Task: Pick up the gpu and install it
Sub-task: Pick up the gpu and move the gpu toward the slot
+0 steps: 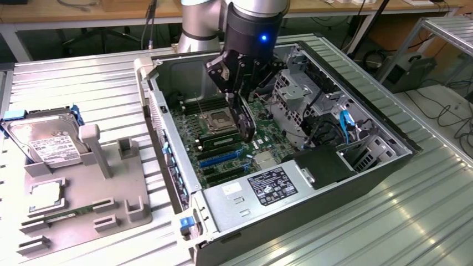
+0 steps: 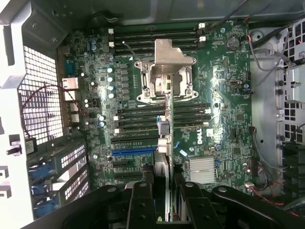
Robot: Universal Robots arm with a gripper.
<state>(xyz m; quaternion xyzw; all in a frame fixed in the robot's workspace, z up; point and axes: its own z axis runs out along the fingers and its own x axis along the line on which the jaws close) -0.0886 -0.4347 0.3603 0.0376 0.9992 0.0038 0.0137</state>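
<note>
The gpu (image 1: 246, 119), a thin black card, hangs on edge inside the open computer case (image 1: 157, 105), over the green motherboard (image 1: 221, 144). My gripper (image 1: 240, 97) is shut on its upper edge. In the wrist view the gpu (image 2: 163, 138) appears edge-on between my black fingers (image 2: 143, 200), and my gripper (image 2: 164, 193) holds it above the board. The card's lower edge lies over the memory slots just past the CPU socket (image 2: 164, 76), near the blue expansion slot (image 2: 133, 152). I cannot tell whether it touches the board.
A grey fixture (image 1: 81, 188) on the exterior view's left holds a silver hard drive (image 1: 46, 143) and a green memory stick (image 1: 68, 213). Inside the case sit a power supply (image 1: 270, 185), a drive cage (image 1: 296, 94) and loose cables (image 1: 344, 124).
</note>
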